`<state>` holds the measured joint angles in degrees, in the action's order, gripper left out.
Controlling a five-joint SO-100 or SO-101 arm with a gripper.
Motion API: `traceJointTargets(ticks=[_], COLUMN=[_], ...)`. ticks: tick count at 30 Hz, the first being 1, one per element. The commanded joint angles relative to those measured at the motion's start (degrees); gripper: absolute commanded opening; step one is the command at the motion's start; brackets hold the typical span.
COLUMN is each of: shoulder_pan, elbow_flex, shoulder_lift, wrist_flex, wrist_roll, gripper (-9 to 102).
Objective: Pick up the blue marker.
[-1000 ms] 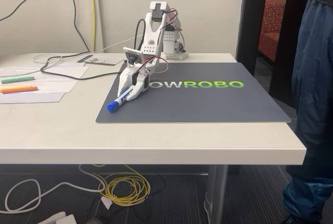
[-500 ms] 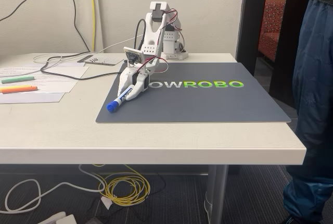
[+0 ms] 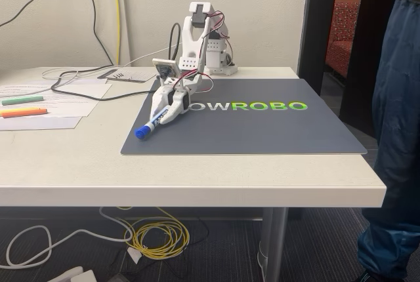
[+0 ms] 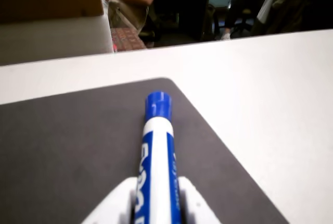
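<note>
Since a second ago, we see the arm (image 3: 193, 39) has barely moved: the gripper (image 3: 159, 117) sits at about the same height over the mat (image 3: 262, 128), and the blue marker (image 3: 149, 126) has stayed with it, its cap end still near the mat's near left corner.

In the fixed view, we see the gripper angled down and to the left, closed around the marker's barrel, with the blue cap sticking out past the fingertips towards the mat's front left edge. We cannot tell whether the cap touches the mat.

In the wrist view, we look along the marker (image 4: 156, 161) held between the two white fingers (image 4: 195, 208), its cap pointing at the mat's rounded corner (image 4: 171, 86) with the pale table (image 4: 260, 94) beyond.

On the table's left side in the fixed view lie a green highlighter (image 3: 21, 100) and an orange highlighter (image 3: 23, 112) on sheets of paper (image 3: 59, 101), well apart from the mat.
</note>
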<state>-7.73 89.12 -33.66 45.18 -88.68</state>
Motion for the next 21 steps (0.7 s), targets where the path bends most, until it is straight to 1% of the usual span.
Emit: traceJointTargets(ticks=[1,5,13,17,21], shoulder_pan=[0.88,1.23,2.02,2.37,3.08], elbow_flex=[3.16,10.11,27.6,36.3,40.87], shoulder_lift=[-6.77,-14.33,-36.04,-51.68,-68.91], wrist_flex=[1.23,-0.09,-7.21,-17.05,-33.05], wrist_roll=[2.64,5.71,12.92,18.9,25.4], gripper=[5,5,5,5,5])
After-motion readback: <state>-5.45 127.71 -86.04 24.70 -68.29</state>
